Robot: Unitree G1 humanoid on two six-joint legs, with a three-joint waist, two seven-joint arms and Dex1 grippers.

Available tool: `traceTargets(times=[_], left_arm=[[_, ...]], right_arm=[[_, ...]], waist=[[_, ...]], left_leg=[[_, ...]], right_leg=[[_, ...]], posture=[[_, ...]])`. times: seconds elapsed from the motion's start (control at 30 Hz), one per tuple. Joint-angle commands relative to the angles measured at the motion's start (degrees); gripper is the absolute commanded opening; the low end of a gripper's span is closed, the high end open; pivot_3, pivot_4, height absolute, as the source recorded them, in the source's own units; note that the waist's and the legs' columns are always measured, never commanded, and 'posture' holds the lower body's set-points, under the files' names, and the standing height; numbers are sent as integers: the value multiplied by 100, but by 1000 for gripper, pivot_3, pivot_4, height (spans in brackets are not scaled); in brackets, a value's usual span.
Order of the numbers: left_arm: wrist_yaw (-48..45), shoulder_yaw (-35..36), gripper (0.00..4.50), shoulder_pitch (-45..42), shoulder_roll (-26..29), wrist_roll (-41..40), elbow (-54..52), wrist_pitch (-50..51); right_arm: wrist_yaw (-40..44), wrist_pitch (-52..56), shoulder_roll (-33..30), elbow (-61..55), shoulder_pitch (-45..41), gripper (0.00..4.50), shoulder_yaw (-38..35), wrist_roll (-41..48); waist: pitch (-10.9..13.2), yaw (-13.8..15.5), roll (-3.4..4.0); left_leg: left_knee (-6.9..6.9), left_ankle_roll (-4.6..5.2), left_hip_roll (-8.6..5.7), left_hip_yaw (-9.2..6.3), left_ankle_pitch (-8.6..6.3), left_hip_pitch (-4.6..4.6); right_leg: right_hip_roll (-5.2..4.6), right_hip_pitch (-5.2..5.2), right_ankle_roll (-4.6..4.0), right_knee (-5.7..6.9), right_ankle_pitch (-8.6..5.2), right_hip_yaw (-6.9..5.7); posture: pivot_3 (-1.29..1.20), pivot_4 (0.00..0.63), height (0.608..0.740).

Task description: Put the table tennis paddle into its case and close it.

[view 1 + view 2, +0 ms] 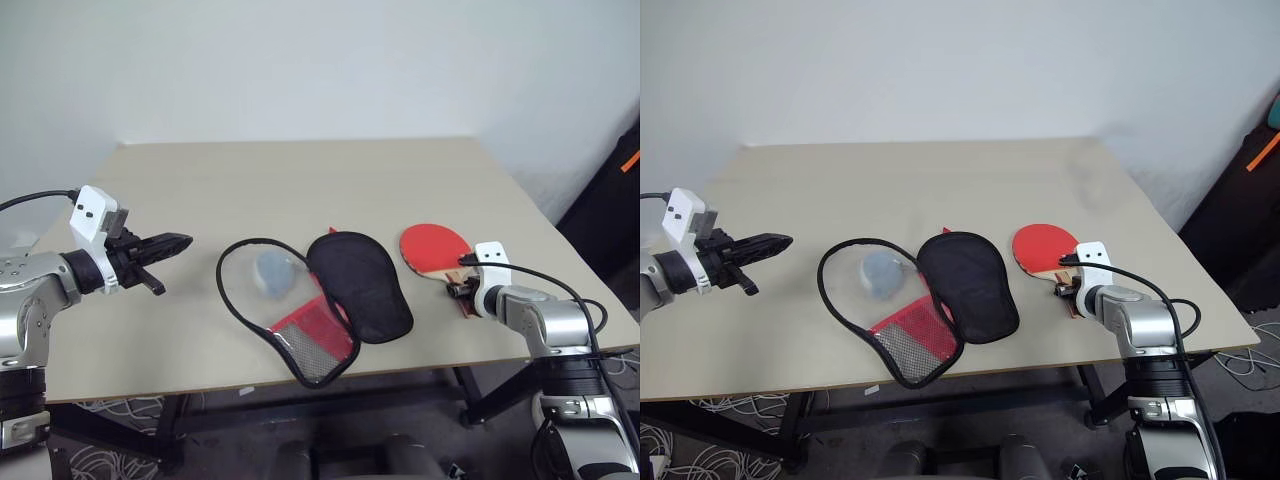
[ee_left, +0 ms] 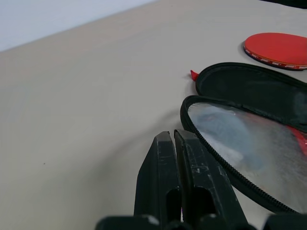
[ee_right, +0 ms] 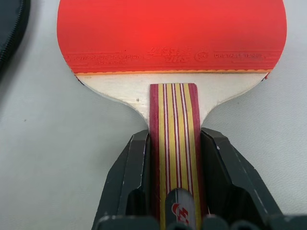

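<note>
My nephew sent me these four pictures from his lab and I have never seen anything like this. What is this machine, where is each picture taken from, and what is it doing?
It is a two-armed humanoid robot at a table. The two wide pictures come from a pair of cameras on its head, looking down over its arms. The two close-ups come from a camera on each wrist, looking along the black fingers.

On the table lies the case, a soft zip cover lying opened out, with black lining, black edging and some red fabric and mesh showing. Something pale and roundish lies inside it; I cannot tell what. Beside it lies the table tennis paddle, red face up.

The right hand has its fingers against both sides of the paddle's striped wooden handle. The left hand hovers beside the case, fingers pressed together, holding nothing.
</note>
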Motion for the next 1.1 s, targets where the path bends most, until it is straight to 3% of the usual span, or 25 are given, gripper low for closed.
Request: traceTargets(times=[0.03, 0.33, 0.5, 0.73, 1.1], left_arm=[[-68, 103, 0, -78, 76, -142, -239, 11], [-189, -82, 0, -228, 32, -16, -91, -150], [-199, -180, 0, -280, 17, -18, -83, -164], [-211, -194, 0, -289, 36, -46, -115, -117], [-158, -245, 0, -316, -11, -47, -162, -83]], right_arm=[[-179, 261, 220, -750, -189, 1102, -284, 209], [-679, 1810, 1417, -2727, -340, 1102, -73, 634], [-1067, 2486, 2071, -3273, -109, 1102, 321, 556], [-1369, 2635, 2490, -3214, 232, 1102, 615, 427], [-1416, 1806, 2293, -2243, 14, 1102, 818, 117]], waist=[[5, 1, 8], [18, 13, 30], [18, 11, 29], [18, 5, 29], [17, 2, 29]], left_leg=[[0, 0, 0, 1, 0, -2], [-9, 0, -1, 1, 0, -7], [-9, -1, 0, -5, 0, -10], [-9, -2, 0, -4, 0, -10], [-8, -3, 1, -3, 1, -7]], right_leg=[[0, -4, 0, 2, 0, 1], [0, -13, -1, 4, 0, 4], [0, -14, -1, 3, 0, -3], [-2, -16, -1, 4, 0, -4], [-1, -14, -1, 4, 0, -5]], posture=[[0, 0, 740], [0, 0, 740], [0, 0, 740], [0, 0, 740], [0, 0, 740]])
